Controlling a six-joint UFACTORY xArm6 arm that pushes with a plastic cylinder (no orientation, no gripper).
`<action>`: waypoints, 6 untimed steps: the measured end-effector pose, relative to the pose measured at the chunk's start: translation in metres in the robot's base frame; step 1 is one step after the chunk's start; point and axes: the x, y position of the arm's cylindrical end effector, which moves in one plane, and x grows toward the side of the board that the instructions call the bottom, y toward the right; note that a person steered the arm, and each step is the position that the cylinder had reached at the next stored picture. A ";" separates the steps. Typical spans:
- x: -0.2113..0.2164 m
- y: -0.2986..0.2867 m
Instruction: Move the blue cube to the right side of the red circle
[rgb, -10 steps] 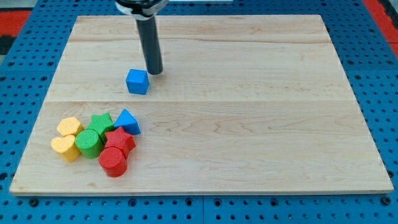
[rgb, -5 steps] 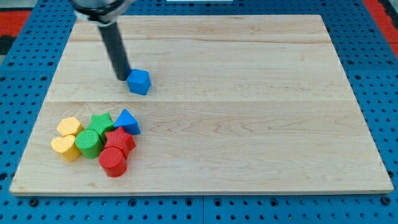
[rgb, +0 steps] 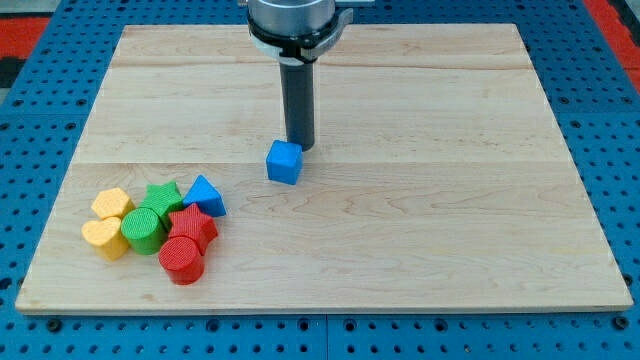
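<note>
The blue cube lies on the wooden board left of the middle. My tip stands just above and to the right of it, touching or nearly touching its top right corner. The red circle lies at the bottom of the cluster of blocks in the board's lower left, well to the lower left of the cube.
The cluster also holds a red star, a blue triangle, a green star, a green cylinder, a yellow hexagon and a yellow heart. The board's edge runs along the bottom.
The blue cube has slid right and down. My tip went from its upper right to its left, then to its upper right again, further right on the board.
</note>
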 end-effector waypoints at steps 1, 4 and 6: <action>0.010 -0.003; 0.009 -0.017; 0.049 -0.017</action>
